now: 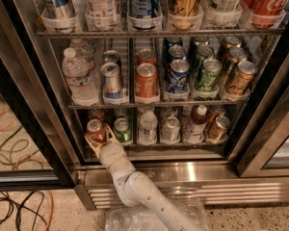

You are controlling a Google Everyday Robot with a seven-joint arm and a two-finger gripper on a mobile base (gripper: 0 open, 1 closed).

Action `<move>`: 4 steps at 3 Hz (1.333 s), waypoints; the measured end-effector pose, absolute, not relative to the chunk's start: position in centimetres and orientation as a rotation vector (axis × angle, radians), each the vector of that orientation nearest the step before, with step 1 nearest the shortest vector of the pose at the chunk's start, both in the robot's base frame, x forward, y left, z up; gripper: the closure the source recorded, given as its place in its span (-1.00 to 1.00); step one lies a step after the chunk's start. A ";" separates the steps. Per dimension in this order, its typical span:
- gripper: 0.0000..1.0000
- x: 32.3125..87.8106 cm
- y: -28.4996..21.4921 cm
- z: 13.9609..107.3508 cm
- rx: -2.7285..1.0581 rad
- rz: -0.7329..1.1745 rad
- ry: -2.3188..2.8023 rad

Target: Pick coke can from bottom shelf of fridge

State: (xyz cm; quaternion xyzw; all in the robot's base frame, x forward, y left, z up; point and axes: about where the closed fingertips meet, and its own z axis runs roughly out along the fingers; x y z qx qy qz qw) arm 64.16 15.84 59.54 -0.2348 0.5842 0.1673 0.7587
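Note:
The coke can [95,129], red with a silver top, stands at the left end of the bottom shelf [149,146] of the fridge [183,170]. My gripper [99,137] reaches up from below on a white arm and sits at the can's base. Its yellowish fingers [90,143] are closing, one on each side of the can. The can's lower part is hidden behind the gripper.
A green can [121,130], a clear bottle [148,127], a silver can [171,128], a brown bottle [196,123] and a bronze can [218,127] stand to the right on the same shelf. The black door frame [33,129] stands left. Cables [14,206] lie on the floor.

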 end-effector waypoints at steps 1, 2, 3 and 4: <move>1.00 64.2 15.9 59.5 -0.512 0.365 1.272; 1.00 63.8 16.2 59.9 -0.536 0.366 1.251; 1.00 63.5 16.5 61.1 -0.558 0.362 1.208; 1.00 63.4 16.7 62.7 -0.572 0.368 1.188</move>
